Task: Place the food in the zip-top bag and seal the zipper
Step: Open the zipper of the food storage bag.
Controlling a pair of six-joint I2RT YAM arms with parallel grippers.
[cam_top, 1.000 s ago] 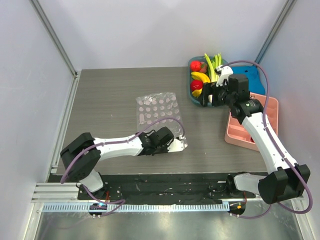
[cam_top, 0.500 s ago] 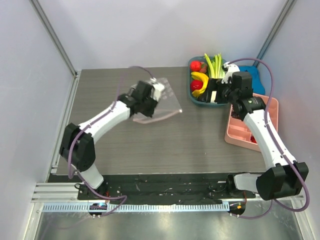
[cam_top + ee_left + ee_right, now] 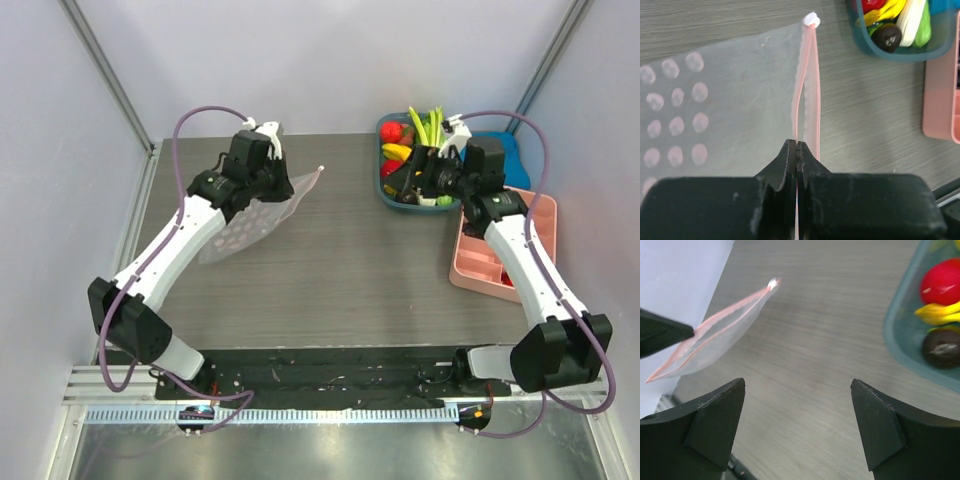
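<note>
Lifted off the table's middle since a second ago, the clear crinkly zip-top bag with pale dots (image 3: 242, 224) is now hanging in the air at the far left, with the left gripper (image 3: 797, 150) clamping its fingers tight on the thin pale-pink zipper strip (image 3: 808, 85). That strip is running straight away from those fingers toward the teal plastic tub (image 3: 905, 54), which is sitting well apart to the right and holding the long white-green toy stalk (image 3: 420, 124) and small red round fruit (image 3: 391, 131). The right gripper (image 3: 797, 390), nearer the food, is hovering beside the tub with fingers spread wide and gripping nothing, facing the bag.
</note>
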